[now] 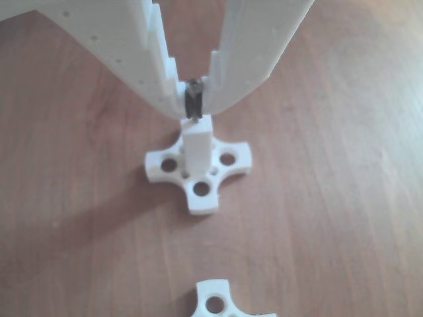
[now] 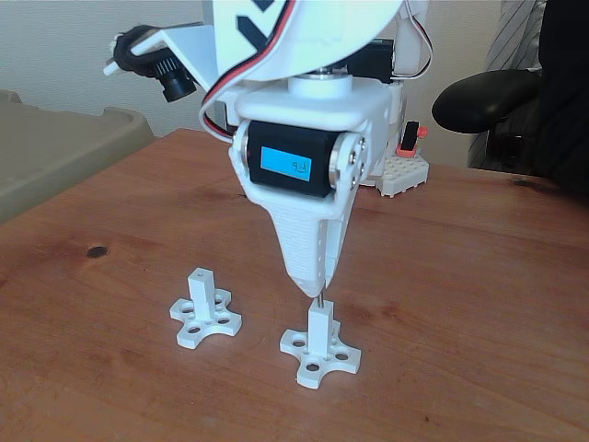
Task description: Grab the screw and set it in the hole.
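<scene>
Nearest the lens in the other view was a second white cross base [image 1: 221,304], cut off by the bottom edge, one round hole showing. Beyond it stood the white post [image 1: 197,148] on its four-lobed base [image 1: 198,173], upright on the wooden table [image 1: 330,198].

Gripper [image 1: 194,104] sat directly above the post, fingers [image 1: 158,59] converging to a narrow tip. Jaws were clamped on the screw [image 1: 193,105], which looked dark between the tips in that view. Its lower end met the post's top face, where the hole would be; the hole itself was covered, so I couldn't tell how deep the tip sat.

Fixed view: gripper [image 2: 313,284] pointed straight down over the post [image 2: 318,327], with a short thin stretch of screw [image 2: 317,300] visible between fingertip and post top, roughly vertical. Base [image 2: 319,354] was flat on the table [image 2: 479,304].

Left of that post in the fixed view stood the other post [image 2: 201,293] on its own cross base, well apart from the gripper, small bore visible on its top face. Behind the post, a white block with a red part [image 2: 405,166] sat near the table's far edge.
</scene>
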Controlling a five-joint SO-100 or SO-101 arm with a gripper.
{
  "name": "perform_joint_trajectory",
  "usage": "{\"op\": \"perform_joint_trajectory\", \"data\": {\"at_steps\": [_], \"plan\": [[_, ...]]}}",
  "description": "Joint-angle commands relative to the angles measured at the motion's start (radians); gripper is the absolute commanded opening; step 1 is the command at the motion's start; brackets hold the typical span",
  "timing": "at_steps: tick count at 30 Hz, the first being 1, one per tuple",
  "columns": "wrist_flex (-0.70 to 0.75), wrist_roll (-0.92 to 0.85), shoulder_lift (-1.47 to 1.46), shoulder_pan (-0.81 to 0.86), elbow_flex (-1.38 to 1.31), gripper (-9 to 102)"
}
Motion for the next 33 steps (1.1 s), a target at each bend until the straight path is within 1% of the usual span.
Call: {"op": "perform_joint_trajectory", "data": {"at_steps": [1,25,33], "plan": [[-0.017,-0.003,0.044,-0.012,-0.015,-4],[-0.032,-0.008,0.052,-0.003,0.012,-4],[-0.015,-0.003,0.066,-0.003,0.006,-3]]}}
